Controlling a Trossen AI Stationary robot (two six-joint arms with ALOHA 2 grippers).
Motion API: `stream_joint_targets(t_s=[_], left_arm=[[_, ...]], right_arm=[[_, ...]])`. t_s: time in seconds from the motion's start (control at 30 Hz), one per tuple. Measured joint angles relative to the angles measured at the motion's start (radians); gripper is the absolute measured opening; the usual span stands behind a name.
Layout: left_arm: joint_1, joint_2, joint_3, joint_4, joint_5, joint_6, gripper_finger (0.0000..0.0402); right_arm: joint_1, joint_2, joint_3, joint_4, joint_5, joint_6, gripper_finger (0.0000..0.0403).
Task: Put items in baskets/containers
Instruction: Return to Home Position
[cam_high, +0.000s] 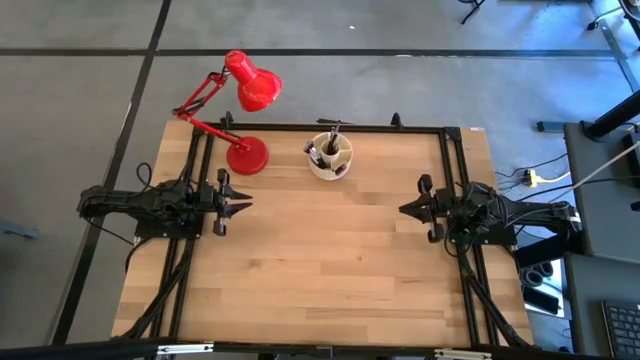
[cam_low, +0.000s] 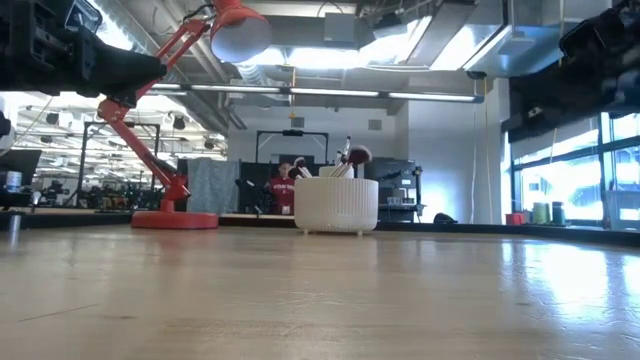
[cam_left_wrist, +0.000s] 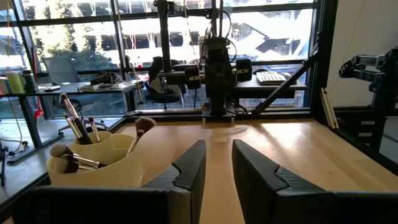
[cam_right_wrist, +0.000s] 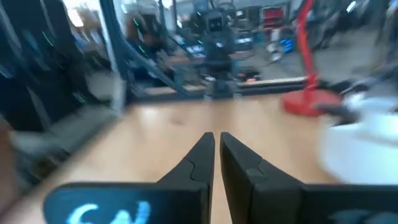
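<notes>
The round cream cup (cam_high: 329, 160) stands on its base on the far half of the table, next to the red lamp's foot. Several dark-handled makeup brushes (cam_high: 330, 143) stick upright out of it, bristles up; the left wrist view shows them (cam_left_wrist: 78, 127) leaning on the dividers and rim. In the low view the cup (cam_low: 336, 205) shows ribbed walls. My left gripper (cam_high: 245, 204) hovers at the table's left, open and empty. My right gripper (cam_high: 403, 209) hovers at the table's right, shut and empty. No brush lies on the tabletop in any view.
A red desk lamp stands with its round foot (cam_high: 247, 156) left of the cup, its arm and shade (cam_high: 255, 85) reaching past the far edge. A black frame rail (cam_high: 400, 127) runs along the far edge. A person in red (cam_low: 285, 190) sits far behind the table.
</notes>
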Motion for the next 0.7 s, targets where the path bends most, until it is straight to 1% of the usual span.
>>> stream_joint_targets(t_s=[0.13,0.23,0.33,0.6,0.7], left_arm=[[0.0,0.0,0.0,0.0,0.0,0.0,0.0075],[0.0,0.0,0.0,0.0,0.0,0.0,0.0075],[0.0,0.0,0.0,0.0,0.0,0.0,0.0075],[0.0,0.0,0.0,0.0,0.0,0.0,0.0075],[0.0,0.0,0.0,0.0,0.0,0.0,0.0075]], right_arm=[[0.0,0.0,0.001,0.012,-0.09,0.247,0.0028],[0.0,0.0,0.001,0.01,-0.11,0.331,0.0028],[0.0,0.0,0.001,0.009,-0.11,0.339,0.0028],[0.0,0.0,0.001,0.009,-0.108,0.246,0.0028],[0.0,0.0,0.001,0.009,-0.108,0.249,0.0028]])
